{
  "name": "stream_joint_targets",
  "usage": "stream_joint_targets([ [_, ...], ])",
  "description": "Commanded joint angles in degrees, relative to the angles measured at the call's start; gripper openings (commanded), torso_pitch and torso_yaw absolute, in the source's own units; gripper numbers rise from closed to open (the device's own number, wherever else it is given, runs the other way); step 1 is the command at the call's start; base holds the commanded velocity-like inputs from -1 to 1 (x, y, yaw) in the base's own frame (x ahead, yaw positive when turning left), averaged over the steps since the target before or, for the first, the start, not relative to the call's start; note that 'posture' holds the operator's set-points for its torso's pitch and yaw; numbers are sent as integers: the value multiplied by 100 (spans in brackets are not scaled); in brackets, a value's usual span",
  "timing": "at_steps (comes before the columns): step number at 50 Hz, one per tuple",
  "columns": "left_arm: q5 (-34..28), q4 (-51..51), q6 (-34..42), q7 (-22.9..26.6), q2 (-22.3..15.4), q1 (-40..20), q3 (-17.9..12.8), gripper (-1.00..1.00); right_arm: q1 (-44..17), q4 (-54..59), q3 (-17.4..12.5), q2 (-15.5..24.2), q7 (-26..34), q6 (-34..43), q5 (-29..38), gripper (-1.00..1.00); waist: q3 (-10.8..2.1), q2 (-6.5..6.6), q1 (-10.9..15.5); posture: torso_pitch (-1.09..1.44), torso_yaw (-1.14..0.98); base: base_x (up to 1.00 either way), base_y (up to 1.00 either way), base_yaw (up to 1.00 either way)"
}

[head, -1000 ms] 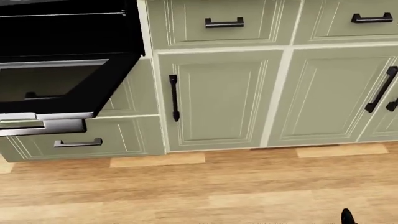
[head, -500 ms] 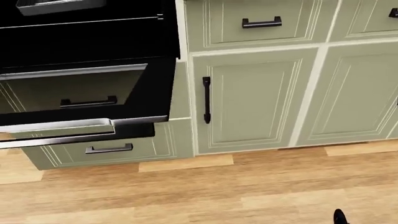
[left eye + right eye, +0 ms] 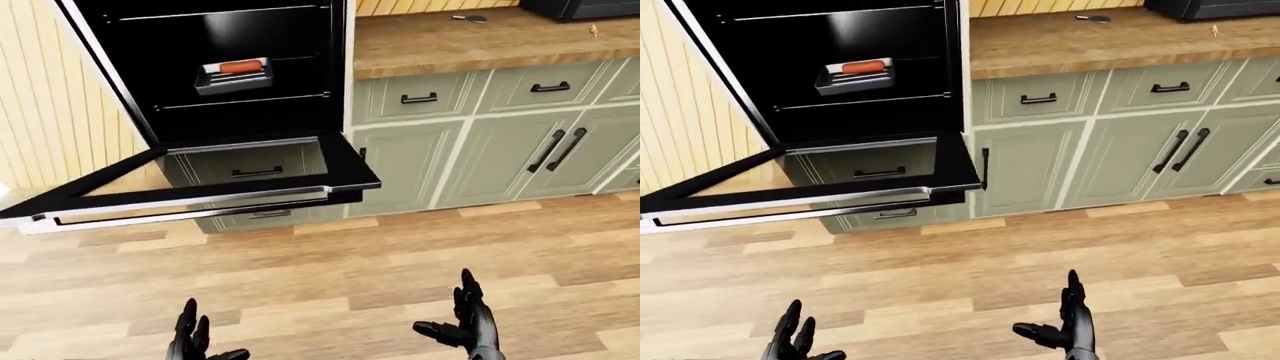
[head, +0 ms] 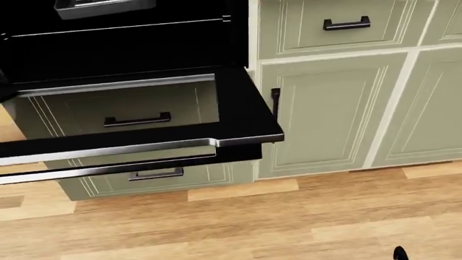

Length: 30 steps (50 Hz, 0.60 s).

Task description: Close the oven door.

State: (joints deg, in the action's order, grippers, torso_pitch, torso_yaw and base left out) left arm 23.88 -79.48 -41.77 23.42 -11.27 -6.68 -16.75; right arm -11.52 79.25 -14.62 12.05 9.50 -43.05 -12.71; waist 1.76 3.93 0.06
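Oven door [image 3: 200, 191] hangs open, well above both low robot hands — left [image 3: 195, 341], right [image 3: 468, 322] — fingers spread.

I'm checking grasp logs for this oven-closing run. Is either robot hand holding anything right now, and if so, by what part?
Nothing is held. The left robot hand and right robot hand hang open over the floor, apart from the oven door.

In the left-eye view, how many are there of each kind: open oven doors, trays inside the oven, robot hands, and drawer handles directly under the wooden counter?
oven door, open: 1
tray in the oven: 1
robot hands: 2, the left robot hand and the right robot hand
drawer handles under the counter: 2
Total: 6
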Motion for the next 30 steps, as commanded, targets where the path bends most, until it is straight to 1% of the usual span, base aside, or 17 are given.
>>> stream_joint_targets([
  [1,-113,50,-20,-73,-5,31,5,100,-24,-97,-23,134,-29,-16,76,100,-41,-13,-14,0,0,0,48,0],
  [4,-215,34,124,-112,-9,107,-46,100,33,-80,-7,153,-129,116,207,100,-51,-173,4,0,0,0,48,0],
  [7,-288,18,127,-157,-34,210,-114,100,102,-63,-47,174,-157,178,283,100,17,-356,-15,0,0,0,48,0],
  [12,-351,2,164,-204,-62,333,-239,100,190,-51,-116,207,-216,178,368,100,38,-644,-44,0,0,0,48,0],
  [14,-372,-2,166,-221,-73,367,-275,100,237,-40,-138,221,-257,170,405,100,29,-795,-55,0,0,0,48,0],
  [15,-381,-3,173,-236,-79,376,-293,100,258,-38,-155,223,-266,169,414,100,-4,-919,-69,0,0,0,48,0],
  [17,-393,-3,182,-242,-78,388,-319,100,273,-35,-163,225,-297,178,456,100,-5,-735,-133,0,0,0,48,0],
  [18,-402,-4,184,-245,-77,391,-325,100,283,-33,-165,226,-311,175,476,100,-12,-793,-108,0,0,0,48,0],
  [20,-407,-4,188,-248,-81,398,-345,100,301,-31,-175,226,-329,174,506,100,-64,-788,-130,0,0,0,48,0],
  [21,-414,-4,184,-255,-85,403,-348,100,302,-32,-181,226,-331,175,515,100,-55,-757,-118,0,0,0,48,0],
  [23,-428,-4,178,-271,-92,405,-352,100,301,-33,-186,221,-333,170,529,100,-4,-618,-119,0,0,0,48,0],
  [25,-440,-7,176,-278,-95,416,-361,100,312,-29,-188,215,-353,165,553,100,18,-425,-120,0,0,0,48,0],
  [26,-448,-9,176,-285,-93,432,-369,100,319,-28,-196,206,-345,166,554,100,5,-290,-113,0,0,0,48,0],
  [27,-452,-9,170,-293,-85,443,-374,100,317,-28,-197,207,-351,172,564,100,-43,-86,-102,0,0,0,48,0],
  [28,-455,-9,169,-301,-80,449,-377,100,320,-27,-195,207,-364,175,578,100,-127,221,-60,0,0,0,48,0],
  [29,-454,-9,165,-307,-74,459,-382,100,326,-26,-198,202,-367,177,585,100,-93,-38,-29,0,0,0,48,0],
  [30,-447,-9,172,-309,-68,465,-391,100,326,-26,-201,199,-368,184,589,100,-49,-33,-23,0,0,0,48,0],
])
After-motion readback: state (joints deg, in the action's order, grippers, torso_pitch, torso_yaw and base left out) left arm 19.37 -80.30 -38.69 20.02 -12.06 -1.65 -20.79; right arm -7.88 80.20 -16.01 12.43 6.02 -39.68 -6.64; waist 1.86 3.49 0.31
